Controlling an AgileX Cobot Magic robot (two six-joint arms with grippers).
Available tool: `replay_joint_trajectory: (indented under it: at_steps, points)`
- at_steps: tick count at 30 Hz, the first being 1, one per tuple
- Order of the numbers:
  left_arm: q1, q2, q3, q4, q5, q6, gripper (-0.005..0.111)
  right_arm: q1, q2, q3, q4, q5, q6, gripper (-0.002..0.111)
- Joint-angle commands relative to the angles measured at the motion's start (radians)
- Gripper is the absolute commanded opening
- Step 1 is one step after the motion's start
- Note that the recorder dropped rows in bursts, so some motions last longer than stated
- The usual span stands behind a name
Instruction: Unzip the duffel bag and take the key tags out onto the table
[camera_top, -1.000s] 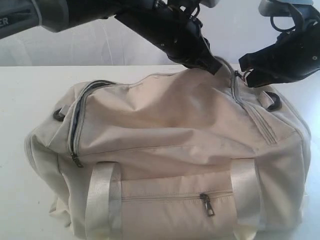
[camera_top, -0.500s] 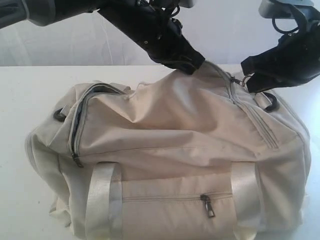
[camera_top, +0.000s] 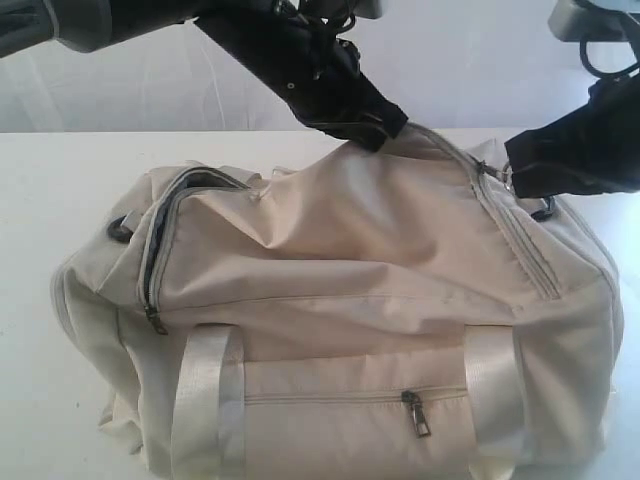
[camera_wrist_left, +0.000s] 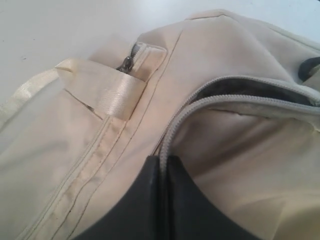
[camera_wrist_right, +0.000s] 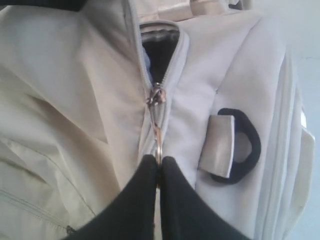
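Observation:
The cream duffel bag lies across the white table. My left gripper is shut on the bag's top edge; the left wrist view shows the left gripper pinching the grey zipper tape beside a dark open gap. My right gripper is at the bag's right end. In the right wrist view the right gripper is shut on the metal ring of the zipper pull, and dark lining shows beyond the slider. The key tags are hidden.
Pale webbing handles and a shut front pocket zipper face the near side. A black strap ring sits beside the right gripper, another strap ring is at the left end. White table runs along the left side and behind the bag.
The right gripper has drawn the zipper pull to the right and slightly down. The left gripper has shifted a little left, holding the bag's top edge raised.

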Motion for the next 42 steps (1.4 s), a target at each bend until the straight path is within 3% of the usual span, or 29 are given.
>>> replay_joint_trajectory:
  at_steps: [1, 23, 29, 35, 42]
  points:
    - [0.009, -0.014, -0.004, 0.059, 0.011, -0.012, 0.000, -0.006, -0.060, 0.040, -0.029, 0.049, -0.012, 0.000]
    - [0.009, -0.012, -0.004, 0.131, 0.011, -0.012, 0.000, -0.006, -0.399, 0.293, -0.062, 0.099, -0.005, 0.000]
    - [0.009, -0.012, -0.004, 0.130, 0.019, -0.012, 0.000, -0.006, -0.456, 0.371, -0.110, 0.021, 0.032, 0.000]
    - [0.009, -0.012, -0.004, 0.104, 0.067, -0.012, 0.000, -0.006, -0.454, 0.376, -0.100, -0.078, 0.044, 0.000]
    - [0.009, -0.015, -0.004, 0.073, 0.165, -0.008, 0.000, -0.006, -0.454, 0.376, -0.100, -0.071, 0.044, 0.000]
